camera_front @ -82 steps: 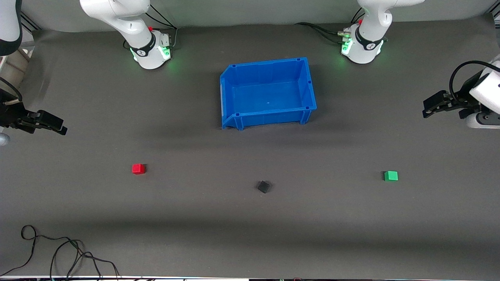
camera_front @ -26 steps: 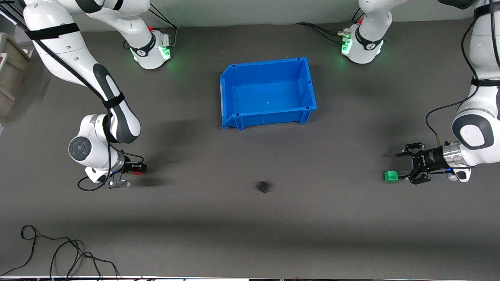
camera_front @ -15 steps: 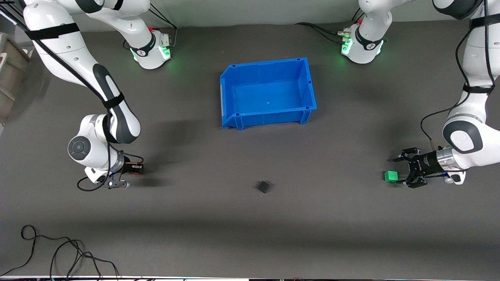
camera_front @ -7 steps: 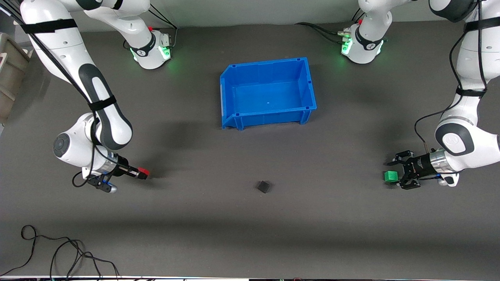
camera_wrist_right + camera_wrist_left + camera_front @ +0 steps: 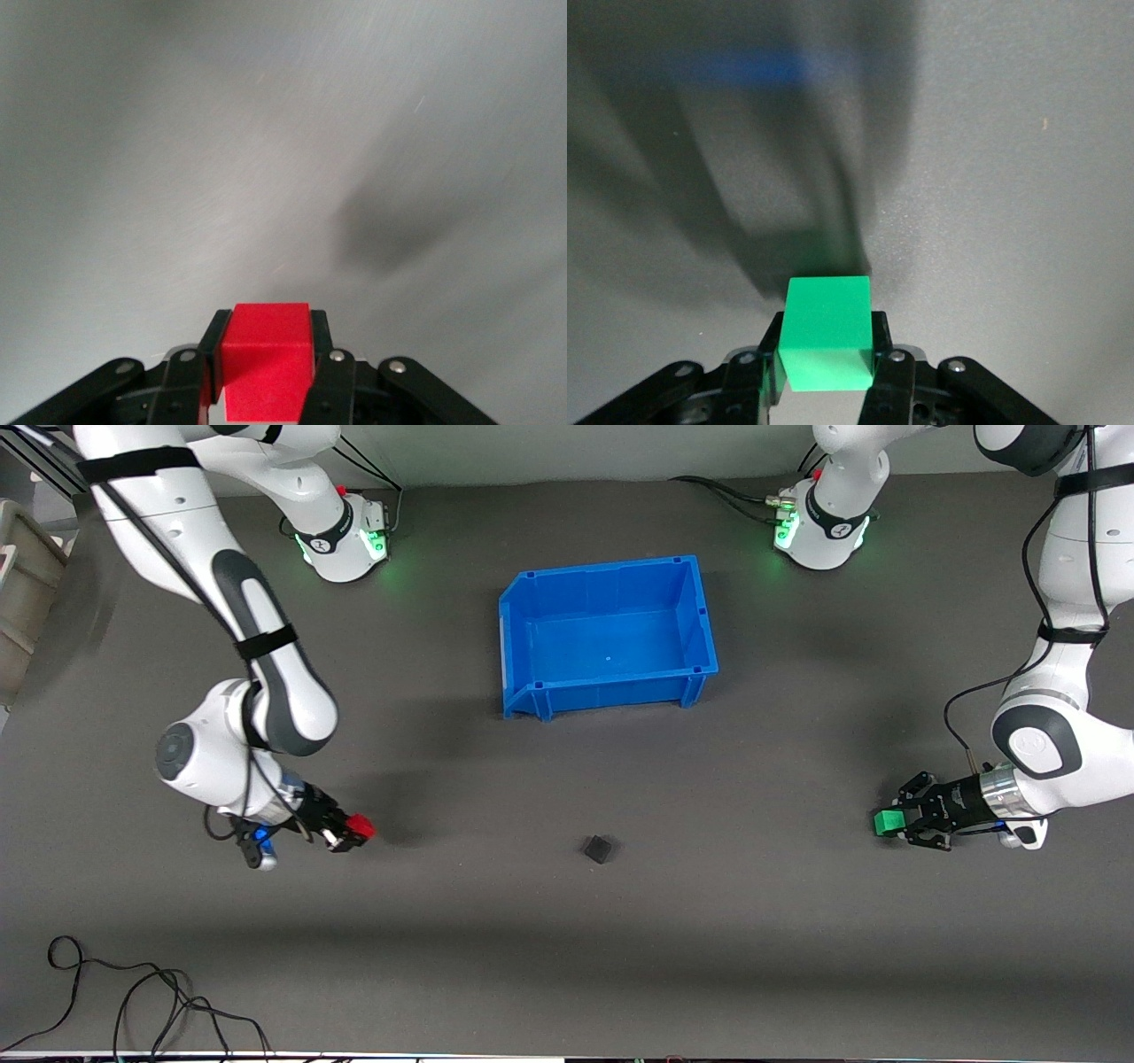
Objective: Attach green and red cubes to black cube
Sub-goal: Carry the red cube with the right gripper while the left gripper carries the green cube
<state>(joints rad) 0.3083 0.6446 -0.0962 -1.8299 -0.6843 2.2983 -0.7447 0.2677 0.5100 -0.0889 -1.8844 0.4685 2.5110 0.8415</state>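
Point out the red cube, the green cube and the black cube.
red cube point(image 5: 359, 826): front view, its top face.
green cube point(image 5: 885, 823): front view, its top face.
black cube point(image 5: 599, 849): front view, its top face.

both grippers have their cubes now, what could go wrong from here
1. The small matte black cube lies loose and turned at an angle on the table, so a push from either side may slide it.
2. The left gripper pinches only the bright green cube's lower part; the right gripper holds the bright red cube likewise. Either could twist.

Three cubes are shown: one red point(image 5: 358, 826), one green point(image 5: 885, 823), one black point(image 5: 599, 849). One bin point(image 5: 516, 624), four arms and one cable point(image 5: 133, 1001) are counted.
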